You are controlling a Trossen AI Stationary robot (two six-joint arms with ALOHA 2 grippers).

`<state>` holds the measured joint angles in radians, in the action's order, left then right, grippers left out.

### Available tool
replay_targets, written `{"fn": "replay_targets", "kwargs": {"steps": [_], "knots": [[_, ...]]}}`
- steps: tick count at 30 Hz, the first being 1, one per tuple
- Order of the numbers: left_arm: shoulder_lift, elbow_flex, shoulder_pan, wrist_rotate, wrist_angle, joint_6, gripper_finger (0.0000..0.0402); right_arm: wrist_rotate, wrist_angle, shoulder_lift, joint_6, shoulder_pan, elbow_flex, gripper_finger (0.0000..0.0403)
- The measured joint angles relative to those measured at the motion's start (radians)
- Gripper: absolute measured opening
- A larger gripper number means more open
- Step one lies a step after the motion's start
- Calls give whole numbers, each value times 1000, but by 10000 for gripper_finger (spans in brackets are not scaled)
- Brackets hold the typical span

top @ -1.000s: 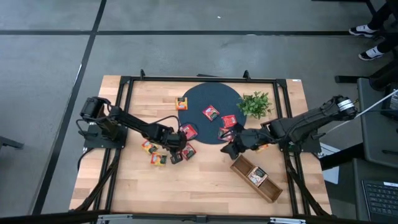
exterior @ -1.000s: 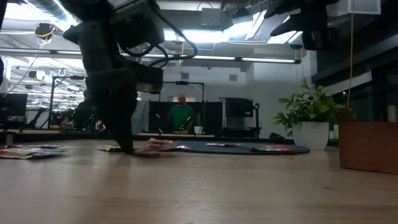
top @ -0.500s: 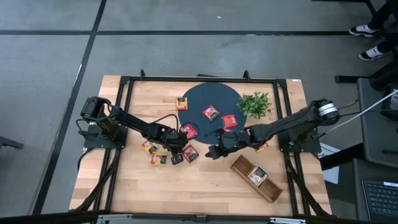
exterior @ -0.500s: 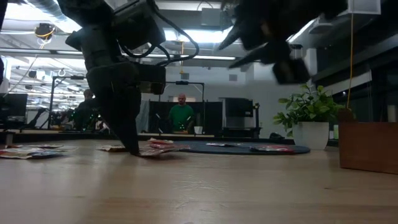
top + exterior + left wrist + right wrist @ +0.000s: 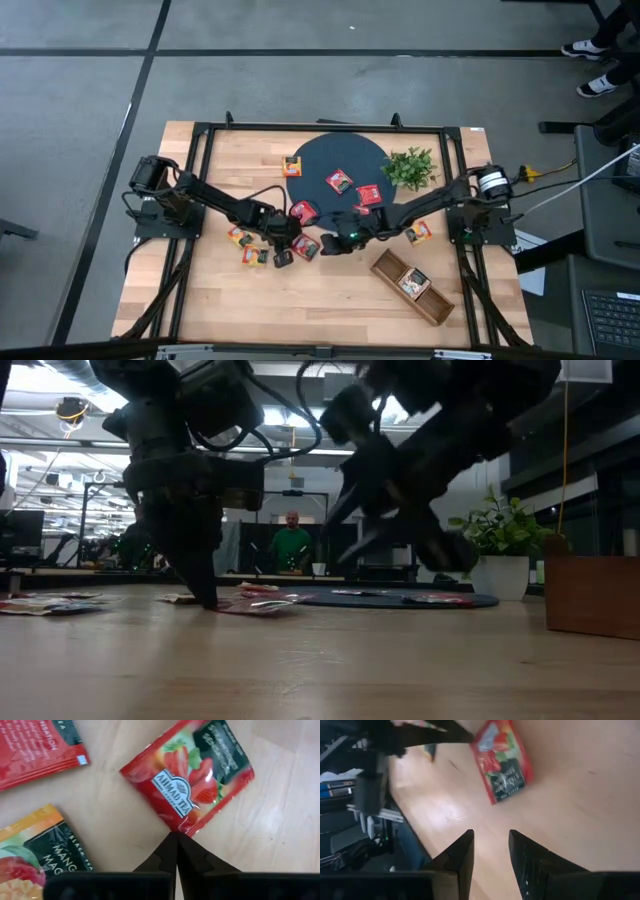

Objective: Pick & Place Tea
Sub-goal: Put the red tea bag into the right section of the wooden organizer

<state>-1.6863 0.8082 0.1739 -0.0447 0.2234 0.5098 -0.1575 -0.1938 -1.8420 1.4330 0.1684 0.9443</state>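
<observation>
Small square tea packets lie flat on the wooden table (image 5: 330, 310) and on the dark round mat (image 5: 340, 160). One red strawberry packet (image 5: 305, 246) (image 5: 190, 780) lies between my two grippers. My left gripper (image 5: 283, 256) (image 5: 175, 838) is shut, its tips down at that packet's edge. My right gripper (image 5: 330, 243) (image 5: 490, 845) hovers open just right of the same packet (image 5: 502, 762), pointing at it and touching nothing. Yellow packets (image 5: 238, 236) (image 5: 255, 256) lie left of my left gripper. Red packets (image 5: 339, 181) (image 5: 368, 194) lie on the mat. My left gripper sets its shut fingertips (image 5: 176, 845) against the edge of the red strawberry packet near one corner (image 5: 176, 828). The fingers slant steeply down from the table's left side, tips at the tabletop (image 5: 207, 600). The packet lies on the table.
A long wooden tray (image 5: 430, 305) with one packet (image 5: 412, 283) in it sits at the near right. A small green plant (image 5: 410, 167) stands right of the mat. Another packet (image 5: 418, 232) lies under my right arm. A person in green (image 5: 292, 545) stands far behind the table.
My right gripper has come down and toward the table's left edge, from near the tray to just beside the red strawberry packet, rolling as it went and staying open. My left gripper has stayed at the packet's edge, tipping slightly.
</observation>
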Motion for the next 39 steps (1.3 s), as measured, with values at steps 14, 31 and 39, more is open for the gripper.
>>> {"fn": "replay_targets", "kwargs": {"steps": [14,31,39], "knots": [[-2,-2,1,-1,-42,16,3,131,-8,-92,-28,-29,0,124],[-31,0,0,4,-75,27,4,127,-56,-114,-51,-44,1,124],[-33,1,1,5,-82,27,3,165,-91,-117,-54,-47,0,124]]}}
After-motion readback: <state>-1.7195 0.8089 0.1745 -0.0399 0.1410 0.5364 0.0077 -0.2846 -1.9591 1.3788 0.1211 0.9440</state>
